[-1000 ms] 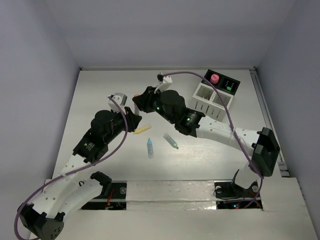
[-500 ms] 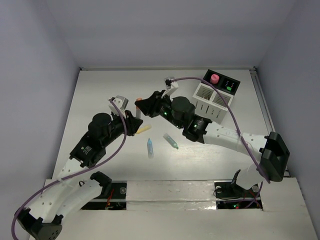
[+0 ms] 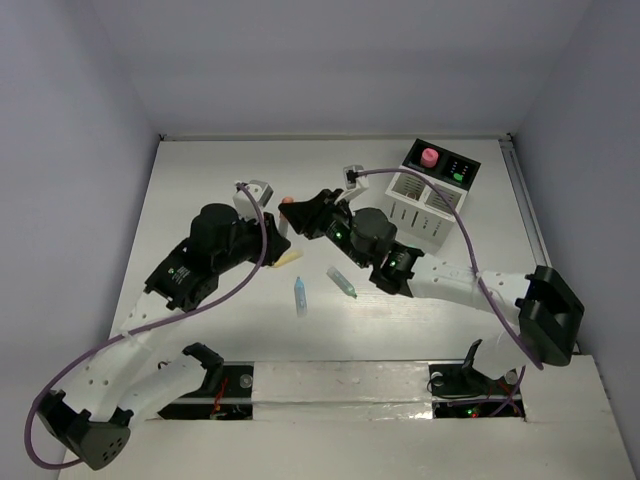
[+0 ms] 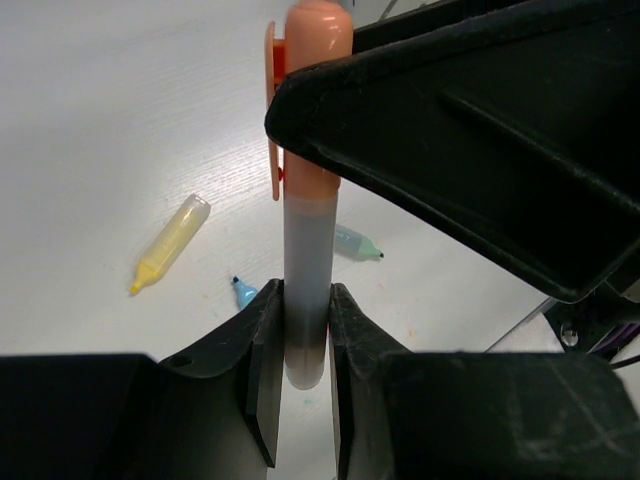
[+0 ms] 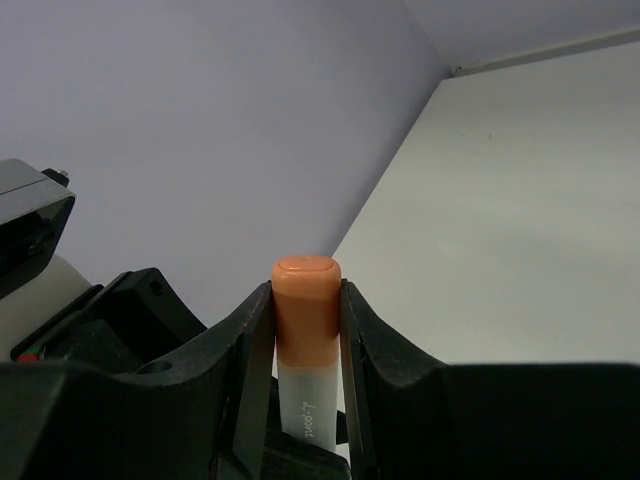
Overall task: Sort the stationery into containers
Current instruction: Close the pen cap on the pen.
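An orange-capped pen (image 3: 287,201) with a pale grey body is held above the table by both grippers. My left gripper (image 4: 306,300) is shut on its grey body end (image 4: 306,250); it shows in the top view (image 3: 279,233). My right gripper (image 5: 306,290) is shut on the pen's orange cap (image 5: 306,300); it shows in the top view (image 3: 299,211). The white slatted box (image 3: 420,205) and the joined black box (image 3: 452,168) stand at the back right. A pink-capped bottle (image 3: 430,157) stands in the black box.
A yellow pen (image 3: 288,259) lies on the table under the left wrist, also seen in the left wrist view (image 4: 170,243). A blue pen (image 3: 300,296) and a teal-green pen (image 3: 342,282) lie nearer the front. Green-capped items (image 3: 457,176) sit in the black box.
Both grippers and the orange-capped pen have shifted a little to the right. The left arm has moved along with the right gripper.
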Controlling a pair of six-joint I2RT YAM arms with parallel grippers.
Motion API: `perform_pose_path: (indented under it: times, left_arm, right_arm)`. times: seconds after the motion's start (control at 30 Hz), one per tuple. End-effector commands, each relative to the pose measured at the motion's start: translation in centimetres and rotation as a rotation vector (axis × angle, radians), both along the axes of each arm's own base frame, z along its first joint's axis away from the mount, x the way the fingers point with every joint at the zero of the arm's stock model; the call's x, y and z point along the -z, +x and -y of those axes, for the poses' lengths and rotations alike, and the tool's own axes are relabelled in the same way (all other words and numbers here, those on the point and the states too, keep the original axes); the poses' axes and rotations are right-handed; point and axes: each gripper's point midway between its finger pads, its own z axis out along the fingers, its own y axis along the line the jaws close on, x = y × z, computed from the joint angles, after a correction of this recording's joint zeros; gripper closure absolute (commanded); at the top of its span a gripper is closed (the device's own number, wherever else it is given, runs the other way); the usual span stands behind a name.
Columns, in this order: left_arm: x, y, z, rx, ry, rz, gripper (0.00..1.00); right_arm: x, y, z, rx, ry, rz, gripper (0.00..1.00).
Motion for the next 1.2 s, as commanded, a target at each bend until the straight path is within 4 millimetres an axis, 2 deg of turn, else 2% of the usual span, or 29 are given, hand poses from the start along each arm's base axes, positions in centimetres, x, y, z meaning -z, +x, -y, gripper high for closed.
perform_pose_path:
  times: [0.0, 0.2, 0.43, 0.5, 0.6, 0.7, 0.73, 0.9, 0.97, 1.0, 1.07, 1.17]
  left_arm:
    - [-20.6, 4.3, -2.4, -0.226, -0.348, 0.582, 1.00]
    - [-22.0, 4.3, -2.9, -0.246, -0.354, 0.618, 1.00]
    - [-26.2, 3.7, -4.0, -0.278, -0.386, 0.705, 1.00]
    - [-26.4, 3.7, -4.3, -0.288, -0.375, 0.711, 1.00]
    - [-25.8, 3.8, -4.0, -0.279, -0.373, 0.699, 1.00]
    - [-24.3, 4.0, -2.5, -0.219, -0.388, 0.641, 1.00]
    - [-23.1, 4.1, -1.7, -0.186, -0.383, 0.611, 1.00]
    - [-19.0, 3.8, -0.8, -0.145, -0.373, 0.514, 1.00]
    - [-17.6, 3.7, -0.8, -0.145, -0.365, 0.488, 1.00]
    - [-17.5, 3.5, -0.9, -0.146, -0.369, 0.489, 1.00]
    - [-17.6, 3.6, -1.3, -0.165, -0.371, 0.497, 1.00]
    - [-19.5, 3.4, -1.9, -0.191, -0.382, 0.539, 1.00]
  right_arm:
    - [14.8, -12.0, -2.8, -0.389, -0.373, -0.261, 1.00]
    - [16.4, -13.2, -3.3, -0.401, -0.390, -0.294, 1.00]
    - [18.0, -14.1, -3.7, -0.408, -0.411, -0.328, 1.00]
    - [17.9, -13.8, -3.3, -0.384, -0.410, -0.324, 1.00]
    - [18.4, -13.7, -2.8, -0.369, -0.424, -0.329, 1.00]
    - [18.5, -13.8, -2.8, -0.373, -0.429, -0.333, 1.00]
    - [18.4, -13.2, -2.6, -0.343, -0.436, -0.319, 1.00]
    - [12.7, -10.5, -2.0, -0.269, -0.373, -0.216, 1.00]
    - [11.4, -9.7, -2.0, -0.254, -0.369, -0.185, 1.00]
    - [10.4, -9.2, -2.0, -0.249, -0.353, -0.174, 1.00]
    - [9.8, -9.7, -2.7, -0.288, -0.338, -0.165, 1.00]
    - [11.6, -10.3, -3.7, -0.338, -0.358, -0.215, 1.00]
